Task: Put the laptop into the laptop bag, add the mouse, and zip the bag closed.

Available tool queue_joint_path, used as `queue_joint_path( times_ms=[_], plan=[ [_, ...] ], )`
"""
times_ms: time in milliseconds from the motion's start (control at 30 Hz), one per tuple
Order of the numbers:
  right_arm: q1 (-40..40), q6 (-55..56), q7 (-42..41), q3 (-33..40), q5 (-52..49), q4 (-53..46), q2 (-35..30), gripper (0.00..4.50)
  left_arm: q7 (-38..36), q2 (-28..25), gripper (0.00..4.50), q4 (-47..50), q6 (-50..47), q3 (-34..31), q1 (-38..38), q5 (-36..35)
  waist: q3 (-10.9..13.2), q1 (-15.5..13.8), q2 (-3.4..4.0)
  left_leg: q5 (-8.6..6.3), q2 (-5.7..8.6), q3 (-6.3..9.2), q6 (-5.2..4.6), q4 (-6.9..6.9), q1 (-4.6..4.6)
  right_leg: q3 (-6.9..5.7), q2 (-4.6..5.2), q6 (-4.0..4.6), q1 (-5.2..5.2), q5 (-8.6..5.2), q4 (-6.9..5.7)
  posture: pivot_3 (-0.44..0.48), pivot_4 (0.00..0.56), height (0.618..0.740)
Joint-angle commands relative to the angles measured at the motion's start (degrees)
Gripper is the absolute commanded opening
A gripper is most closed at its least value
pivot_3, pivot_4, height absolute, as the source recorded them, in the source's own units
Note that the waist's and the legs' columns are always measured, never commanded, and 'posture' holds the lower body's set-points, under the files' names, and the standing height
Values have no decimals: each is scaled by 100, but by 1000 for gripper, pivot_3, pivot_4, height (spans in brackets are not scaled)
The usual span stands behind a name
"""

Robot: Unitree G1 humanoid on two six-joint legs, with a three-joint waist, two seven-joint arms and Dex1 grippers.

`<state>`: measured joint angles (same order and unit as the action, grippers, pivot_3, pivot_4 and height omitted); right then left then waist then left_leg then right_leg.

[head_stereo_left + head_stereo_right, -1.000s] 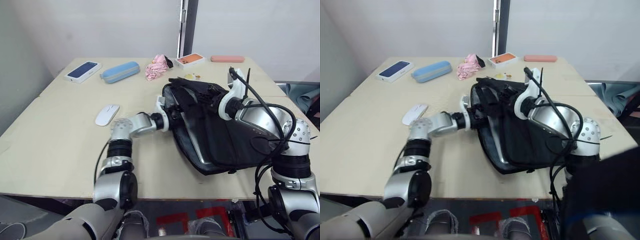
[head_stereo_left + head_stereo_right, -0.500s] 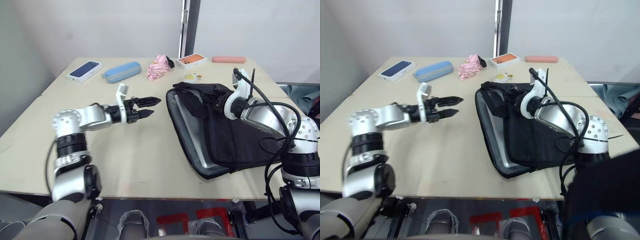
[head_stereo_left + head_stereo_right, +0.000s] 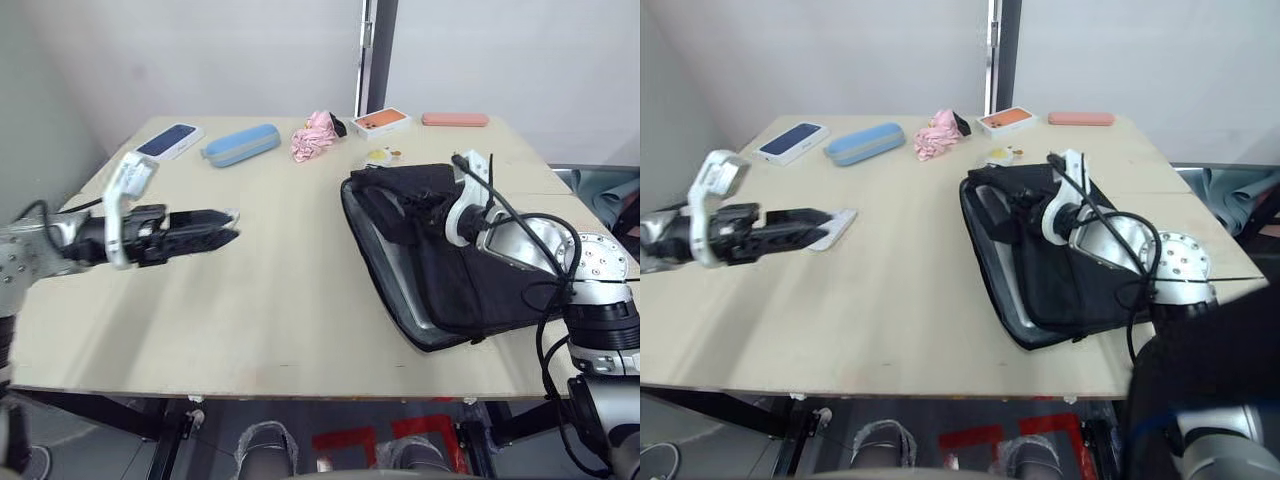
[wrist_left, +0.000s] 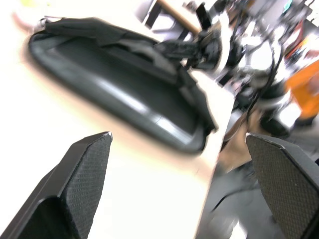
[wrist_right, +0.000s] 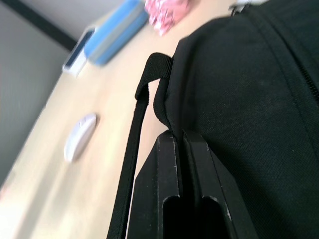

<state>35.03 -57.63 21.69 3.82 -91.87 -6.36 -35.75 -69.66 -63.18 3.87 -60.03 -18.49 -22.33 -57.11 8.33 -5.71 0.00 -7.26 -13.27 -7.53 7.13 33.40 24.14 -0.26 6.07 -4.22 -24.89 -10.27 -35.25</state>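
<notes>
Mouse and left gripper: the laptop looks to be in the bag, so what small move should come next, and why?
Probably draw the left gripper back to the left, open, and leave the mouse on the table. Its fingers are spread with the tips well above the mouse, the laptop lies inside the laptop bag, and the right gripper pinches the flap.

From my seat the table fills the middle of the frame. The laptop bag lies right of centre, with the laptop inside it along its left edge. My right gripper sits on the bag's upper part. At the left edge my left gripper reaches in, with the mouse well below its tips. Along the upper edge lie a box, a case and a cloth.
</notes>
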Motion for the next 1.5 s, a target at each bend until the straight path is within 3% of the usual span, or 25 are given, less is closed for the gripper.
queue_joint_path(
  times_ms=[33, 267, 367, 567, 700, 900, 1133, 1367, 1500],
  plan=[
    [6, -251, -737, 8, 469, 44, -186, 0, -756, -343, 4478, -281, 848, -29, 256, 615, 0, -10, 0, 0, 0, 1, 0, -1, 0, -1, 0, 1, 1, -1, 0, 0, 150, 740],
    [177, -708, -2618, -244, 1765, 159, -910, 0, -1112, -773, 4478, -986, 1766, -169, 461, 1509, -2, -43, -3, 0, 0, 1, -2, 3, -5, 1, 1, 4, 3, -1, -9, 0, 150, 740],
    [48, -699, -3819, -575, 2480, -138, -1523, 975, -1222, -882, 4500, -1091, 2057, -389, 757, 1730, -2, -46, -3, -3, -1, 0, -7, 3, -4, 2, 1, 9, 0, -3, -10, 0, 150, 740],
    [-329, -194, -5840, -381, 3264, -361, -2433, 3085, -1244, -819, 4500, -962, 2071, -1236, 1475, 1729, -2, -40, -4, -18, -6, -3, -32, -11, -9, 0, -3, 30, -2, -16, -8, 0, 150, 740],
    [-1336, 509, -7572, 393, 3576, -646, -3231, 4403, -1208, -589, 4500, -869, 2399, -1881, 1885, 1826, -3, -57, -5, -21, -9, -8, -38, -11, -14, 2, -3, 41, 0, -23, -11, 0, 150, 740],
    [-2839, 1024, -8831, 1971, 4086, -84, -3639, 4458, -915, -524, 4500, -1567, 2660, -2363, 2014, 2093, -9, -46, -14, -22, -13, -14, -44, -4, -39, 7, -5, 53, 9, -29, -28, 0, 150, 740],
    [-4000, 1520, -9709, 3446, 4902, 429, -3651, 4458, -1150, -819, 4500, -2704, 3393, -2243, 2210, 2720, -11, -14, -15, -23, -13, -34, -47, 1, -56, 30, -4, 56, 7, -30, -37, 0, 150, 740],
    [-4138, 1764, -9738, 4146, 5246, 360, -3424, 4458, -1204, -645, 4500, -2854, 3720, -1757, 1777, 2783, -15, -40, -17, -24, -14, -42, -51, 0, -63, 35, -3, 59, 7, -31, -40, 0, 150, 740],
    [-3849, 1567, -9456, 3995, 4746, -527, -3107, 4458, -703, -189, 4500, -2858, 3904, -1201, 1102, 2932, -20, -47, -15, -23, -13, -53, -51, -4, -83, 42, -1, 61, 13, -32, -51, 0, 150, 740]
  ],
)
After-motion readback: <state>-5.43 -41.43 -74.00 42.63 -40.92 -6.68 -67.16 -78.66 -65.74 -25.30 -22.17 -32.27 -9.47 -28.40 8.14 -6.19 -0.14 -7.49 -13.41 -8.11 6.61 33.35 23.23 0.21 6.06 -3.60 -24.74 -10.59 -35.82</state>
